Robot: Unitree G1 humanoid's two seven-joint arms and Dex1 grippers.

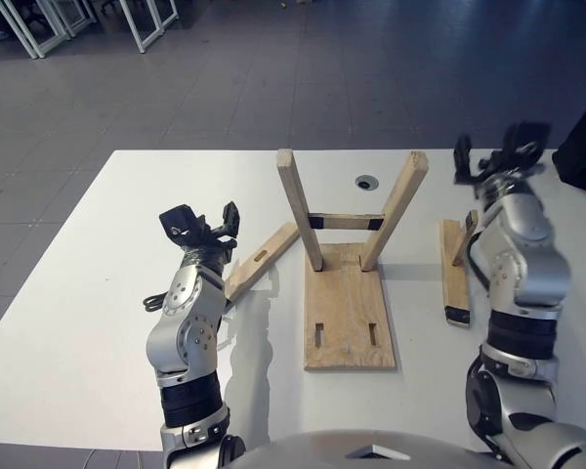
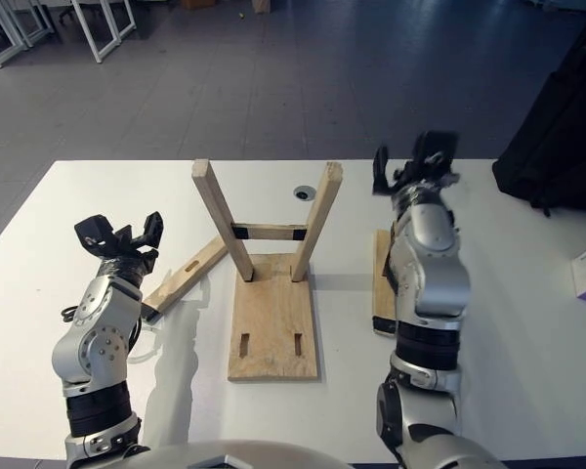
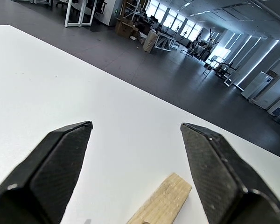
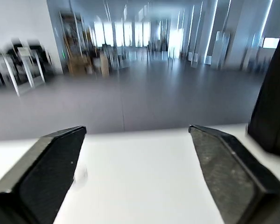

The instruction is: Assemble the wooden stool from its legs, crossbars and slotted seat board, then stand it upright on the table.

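Tabletop (image 1: 98, 274): leg (image 1: 273, 246) (slotted) near left tool (image 1: 203, 220).

Light falls evenly from above onto the table (image 1: 98, 293). Its white top is the brightest thing in front of me, with no hard glare anywhere on it. The floor (image 1: 273, 78) beyond lies in dimmer grey. The standing legs (image 1: 301, 210) throw only a faint, soft shadow over the seat board (image 1: 347, 313) and onto the table to my right. Past my left gripper (image 3: 136, 125), whose black fingers (image 3: 60, 163) read dark, tall windows (image 3: 256, 56) glow. Past my right gripper (image 4: 137, 128), the far windows (image 4: 177, 37) burn out white.
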